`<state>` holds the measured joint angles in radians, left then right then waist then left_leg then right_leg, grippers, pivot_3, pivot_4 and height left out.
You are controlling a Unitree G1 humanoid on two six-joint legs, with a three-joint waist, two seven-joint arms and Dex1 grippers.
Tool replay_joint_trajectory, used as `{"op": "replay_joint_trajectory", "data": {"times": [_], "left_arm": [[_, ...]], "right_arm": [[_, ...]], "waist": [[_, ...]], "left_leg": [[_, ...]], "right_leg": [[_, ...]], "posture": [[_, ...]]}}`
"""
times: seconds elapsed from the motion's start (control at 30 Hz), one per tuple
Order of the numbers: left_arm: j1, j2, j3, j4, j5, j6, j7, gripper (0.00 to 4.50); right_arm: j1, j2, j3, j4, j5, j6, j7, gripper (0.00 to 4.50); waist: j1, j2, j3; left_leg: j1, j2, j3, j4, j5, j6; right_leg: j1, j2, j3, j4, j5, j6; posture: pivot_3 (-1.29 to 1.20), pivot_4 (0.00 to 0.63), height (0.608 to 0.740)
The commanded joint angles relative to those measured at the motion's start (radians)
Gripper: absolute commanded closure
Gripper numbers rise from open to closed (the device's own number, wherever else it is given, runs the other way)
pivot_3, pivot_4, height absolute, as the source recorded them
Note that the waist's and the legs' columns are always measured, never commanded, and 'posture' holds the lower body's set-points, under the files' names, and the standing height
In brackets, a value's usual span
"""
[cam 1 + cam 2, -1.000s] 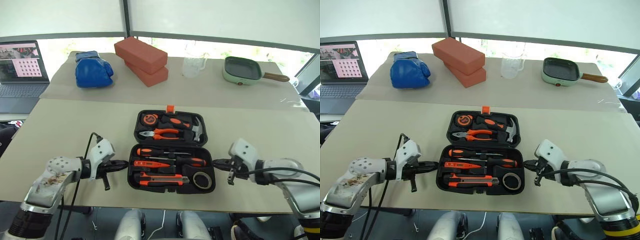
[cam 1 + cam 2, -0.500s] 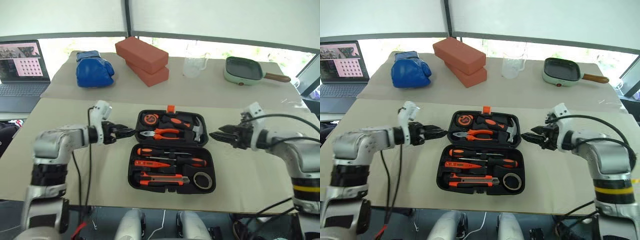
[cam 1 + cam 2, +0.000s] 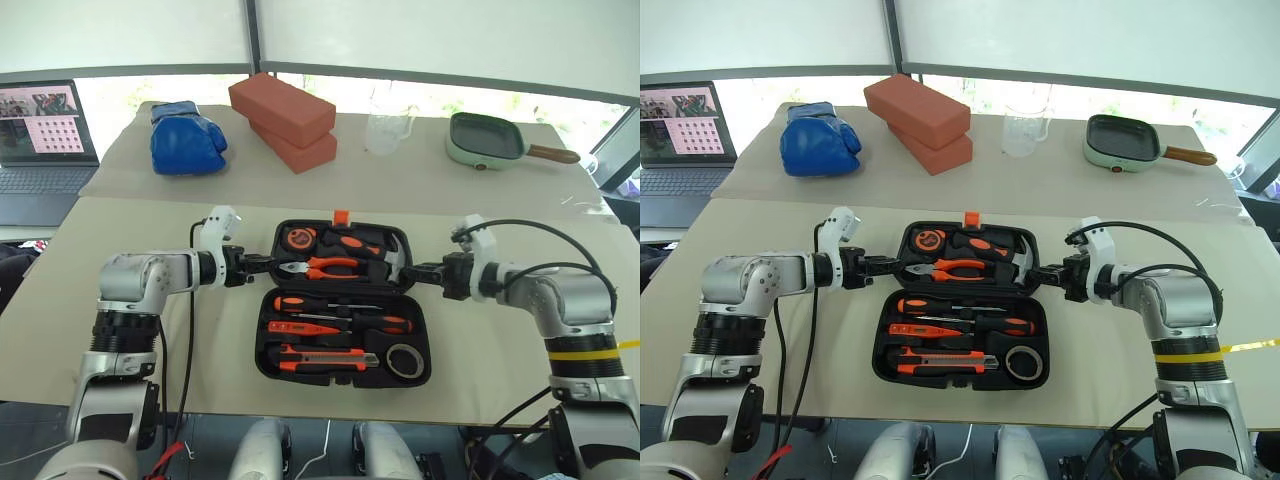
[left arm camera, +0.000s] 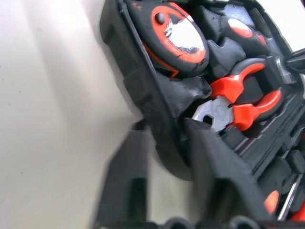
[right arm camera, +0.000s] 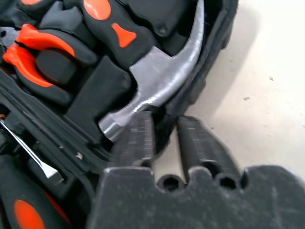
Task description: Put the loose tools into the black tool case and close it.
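The black tool case lies open flat near the table's front edge, orange latch at its far side. Its near half holds two screwdrivers, a tester pen, a utility knife and a black tape roll. Pliers, a hammer and a tape measure sit in the far half. My left gripper is shut on the far half's left rim. My right gripper is shut on its right rim, beside the hammer head.
Two stacked red bricks, a blue boxing glove, a glass jug and a green pan stand along the far part of the table. A laptop sits off to the left.
Both grippers moved away from the near half's sides to the far half, opened on the way, then came inward and closed on its left and right rims.
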<state>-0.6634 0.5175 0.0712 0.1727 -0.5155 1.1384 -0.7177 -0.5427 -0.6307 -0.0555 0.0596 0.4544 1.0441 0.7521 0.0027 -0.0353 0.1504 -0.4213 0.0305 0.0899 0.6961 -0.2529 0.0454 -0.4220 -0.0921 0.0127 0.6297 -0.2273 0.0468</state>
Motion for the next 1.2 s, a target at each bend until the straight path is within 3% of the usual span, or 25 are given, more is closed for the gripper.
{"op": "replay_joint_trajectory", "data": {"times": [0.03, 0.3, 0.57, 0.8, 1.2], "left_arm": [[-0.026, -0.015, 0.024, -0.003, -0.012, -0.01, 0.015, 4.39], [-0.008, -0.015, 0.006, -0.052, -0.029, -0.021, -0.02, 4.39], [0.061, -0.024, 0.026, -0.236, -0.025, -0.198, -0.02, 4.39], [0.242, 0.023, -0.061, -0.389, 0.105, -0.472, -0.055, 4.39], [0.45, -0.045, -0.074, -0.401, 0.347, -0.88, 0.128, 4.39]], "right_arm": [[-0.006, 0.007, -0.007, -0.028, 0.019, -0.023, 0.012, 4.5], [-0.003, 0.017, -0.005, -0.053, 0.018, -0.063, 0.017, 4.5], [0.002, 0.046, -0.036, -0.203, 0.001, -0.184, -0.032, 4.5], [0.119, 0.011, 0.035, -0.294, -0.133, -0.362, -0.056, 4.5], [0.365, 0.018, 0.028, -0.384, -0.264, -0.661, -0.097, 4.5]], "waist": [[0.0, 0.0, 0.0], [0.0, 0.0, 0.0], [-0.004, 0.0, 0.0], [0.0, 0.0, 0.001], [0.007, 0.001, 0.0]], "left_leg": [[0.0, 0.0, 0.0, 0.0, 0.0, 0.0], [0.0, 0.0, 0.0, 0.0, 0.0, -0.001], [-0.003, 0.001, 0.0, 0.0, 0.001, -0.001], [-0.003, 0.001, 0.0, -0.002, 0.0, -0.001], [-0.001, 0.001, 0.001, -0.002, 0.0, 0.0]], "right_leg": [[0.0, 0.0, 0.0, 0.0, 0.0, 0.0], [0.0, 0.0, 0.0, 0.0, 0.0, 0.0], [-0.004, 0.0, 0.0, 0.001, 0.0, 0.0], [-0.003, -0.001, 0.0, 0.0, 0.0, 0.0], [-0.001, -0.001, 0.0, -0.003, 0.0, 0.0]], "posture": [[0.0, 0.15, 0.738], [0.0, 0.15, 0.738], [0.0, 0.15, 0.738], [0.0, 0.15, 0.738], [0.0, 0.15, 0.738]]}}
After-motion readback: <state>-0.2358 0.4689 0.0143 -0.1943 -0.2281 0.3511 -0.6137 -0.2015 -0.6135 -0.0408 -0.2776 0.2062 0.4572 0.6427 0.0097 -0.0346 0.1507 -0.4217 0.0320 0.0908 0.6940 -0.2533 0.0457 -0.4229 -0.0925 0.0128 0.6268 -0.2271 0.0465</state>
